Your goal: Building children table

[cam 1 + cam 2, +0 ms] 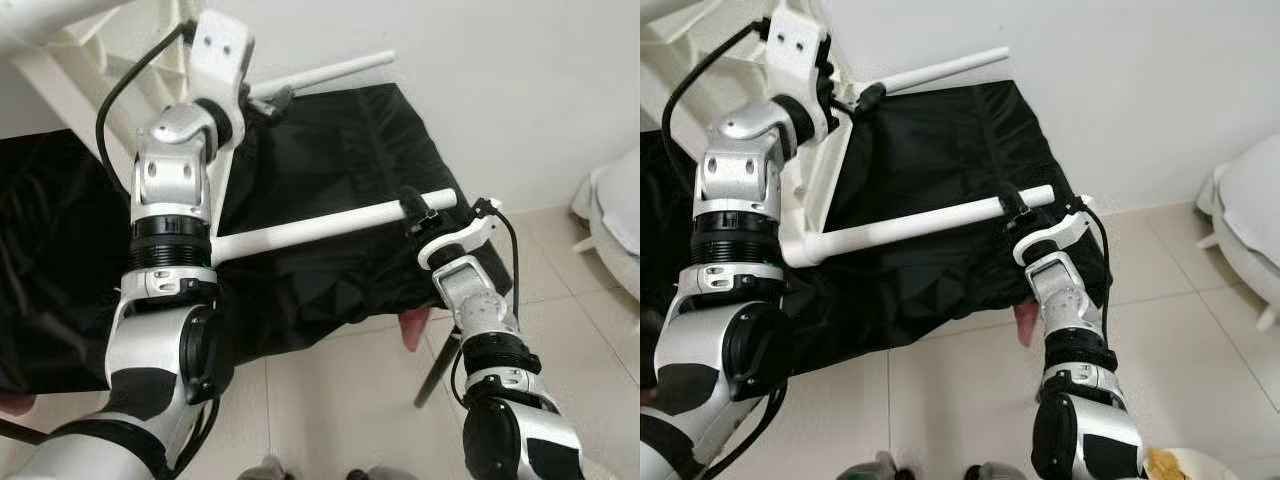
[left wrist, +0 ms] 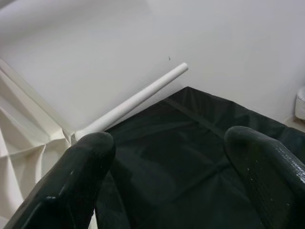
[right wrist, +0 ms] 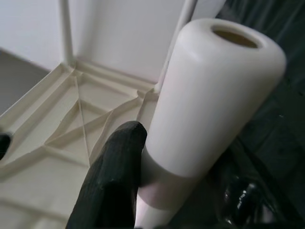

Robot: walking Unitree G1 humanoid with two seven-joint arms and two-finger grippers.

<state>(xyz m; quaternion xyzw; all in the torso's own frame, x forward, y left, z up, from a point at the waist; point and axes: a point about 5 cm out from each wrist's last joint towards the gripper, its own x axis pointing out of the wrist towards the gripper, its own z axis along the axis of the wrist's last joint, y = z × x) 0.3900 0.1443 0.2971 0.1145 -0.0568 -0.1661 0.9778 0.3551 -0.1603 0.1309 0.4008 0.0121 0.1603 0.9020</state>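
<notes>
The right gripper [image 1: 415, 212] is clamping the near white table leg [image 1: 310, 229] by its hollow outer end, probably steadying it in its corner socket. The left gripper [image 2: 167, 176], fingers spread wide and holding nothing, is hovering in the upper left by the ribbed white tabletop [image 1: 680, 60], tipped on edge over black fabric [image 1: 330, 150].

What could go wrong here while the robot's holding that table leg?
The right gripper grips the near white leg close to its free end, so any twist could lever the leg at its socket in the tabletop. The left gripper is open beside the far leg, so the tabletop may shift on the black cloth.
</notes>
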